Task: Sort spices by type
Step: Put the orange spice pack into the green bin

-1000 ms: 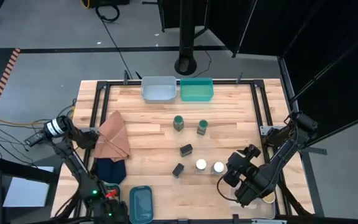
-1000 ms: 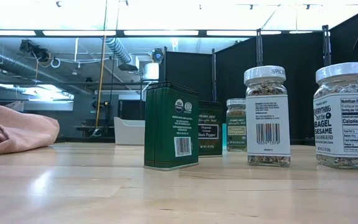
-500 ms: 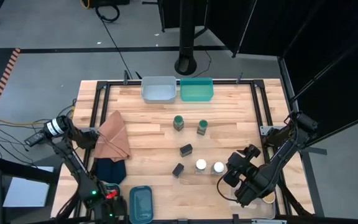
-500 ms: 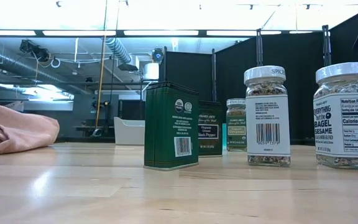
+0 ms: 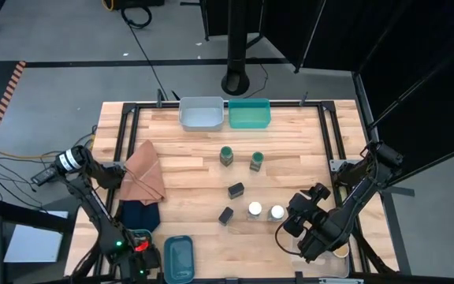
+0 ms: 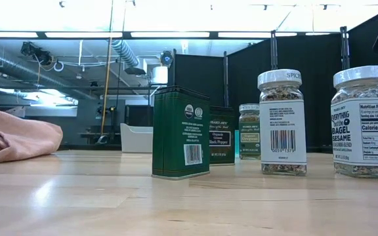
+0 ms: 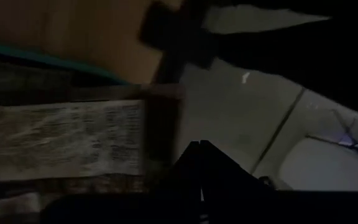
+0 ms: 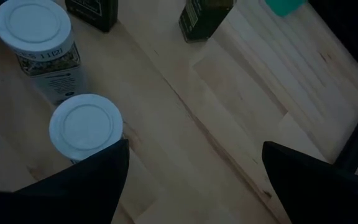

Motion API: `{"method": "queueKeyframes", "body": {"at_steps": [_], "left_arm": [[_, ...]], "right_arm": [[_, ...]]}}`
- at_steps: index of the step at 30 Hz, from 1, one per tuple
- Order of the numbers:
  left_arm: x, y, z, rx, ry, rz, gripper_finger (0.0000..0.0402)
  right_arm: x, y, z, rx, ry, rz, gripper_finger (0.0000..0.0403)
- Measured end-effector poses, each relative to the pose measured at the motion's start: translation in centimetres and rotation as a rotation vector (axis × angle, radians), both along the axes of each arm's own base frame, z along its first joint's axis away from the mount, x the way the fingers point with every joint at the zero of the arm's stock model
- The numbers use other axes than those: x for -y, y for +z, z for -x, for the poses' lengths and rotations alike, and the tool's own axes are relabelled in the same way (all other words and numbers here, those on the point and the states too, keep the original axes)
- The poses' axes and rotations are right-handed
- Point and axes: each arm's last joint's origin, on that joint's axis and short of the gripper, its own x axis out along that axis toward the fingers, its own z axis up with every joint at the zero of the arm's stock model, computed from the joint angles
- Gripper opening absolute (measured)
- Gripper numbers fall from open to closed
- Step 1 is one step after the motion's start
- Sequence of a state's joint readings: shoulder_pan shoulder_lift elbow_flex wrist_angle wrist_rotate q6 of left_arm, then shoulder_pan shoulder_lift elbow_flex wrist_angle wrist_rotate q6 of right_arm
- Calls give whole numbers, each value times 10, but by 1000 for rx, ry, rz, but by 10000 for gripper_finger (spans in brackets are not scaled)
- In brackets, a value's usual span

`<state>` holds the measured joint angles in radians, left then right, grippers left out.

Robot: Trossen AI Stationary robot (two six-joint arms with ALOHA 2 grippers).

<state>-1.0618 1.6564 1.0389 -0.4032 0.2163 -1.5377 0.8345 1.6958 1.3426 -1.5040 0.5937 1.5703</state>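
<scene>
Two green-lidded jars stand upright mid-table. Nearer the front stand two small black boxes and two white-lidded jars. In the low view they show as a green tin and white-lidded jars. My right gripper is open and empty. It hovers just right of and nearer than the white-lidded jars. My left gripper is shut at the table's near left corner, beside the near teal bin.
A grey-blue bin and a teal bin sit at the far edge. Another teal bin sits at the near edge. A dark blue cloth lies under the brown one. Bare wood lies between the jars and the far bins.
</scene>
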Motion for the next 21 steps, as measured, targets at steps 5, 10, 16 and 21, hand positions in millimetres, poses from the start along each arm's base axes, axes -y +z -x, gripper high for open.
{"method": "queueKeyframes", "body": {"at_steps": [5, 10, 16, 21], "left_arm": [[-3, 13, -1, 20, 41, -69, 0], [-9, 13, 2, -2, 51, -162, 0], [-14, 11, 5, -9, 59, -231, 0], [-21, 8, 6, 7, 79, -326, 0]], "right_arm": [[0, 0, 0, 3, 0, 2, 374], [1, 1, -2, 25, 5, 21, 374], [2, 1, -2, 25, 2, 22, 374], [2, 1, -2, 25, 2, 21, 374]]}}
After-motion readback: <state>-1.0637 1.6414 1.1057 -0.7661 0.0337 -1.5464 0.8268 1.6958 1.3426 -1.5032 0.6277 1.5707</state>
